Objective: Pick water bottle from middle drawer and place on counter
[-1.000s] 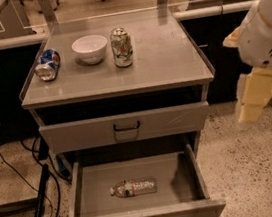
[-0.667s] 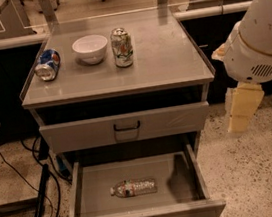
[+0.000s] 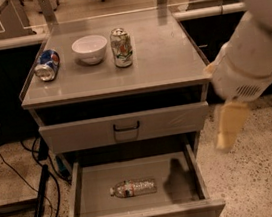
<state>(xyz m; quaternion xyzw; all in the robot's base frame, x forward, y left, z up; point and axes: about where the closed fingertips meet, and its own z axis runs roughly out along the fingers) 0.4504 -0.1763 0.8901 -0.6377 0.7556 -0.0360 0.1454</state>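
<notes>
The water bottle (image 3: 133, 187), clear plastic with a white label, lies on its side on the floor of the pulled-out middle drawer (image 3: 92, 190), a little left of centre. My gripper (image 3: 232, 126) hangs at the end of the white arm, outside the drawer's right wall and above it, well to the right of the bottle and apart from it. It casts a dark shadow on the drawer floor just right of the bottle. The grey counter (image 3: 164, 56) tops the cabinet above.
On the counter stand a white bowl (image 3: 90, 49) and an upright green-and-white soda can (image 3: 121, 47), with a blue can (image 3: 47, 65) at the left. A shut drawer front with a black handle (image 3: 126, 127) sits above the open drawer. Cables trail on the floor at left.
The arm and gripper have swung left and lower, closer to the open drawer's right side. The bottle and the counter items have not moved.
</notes>
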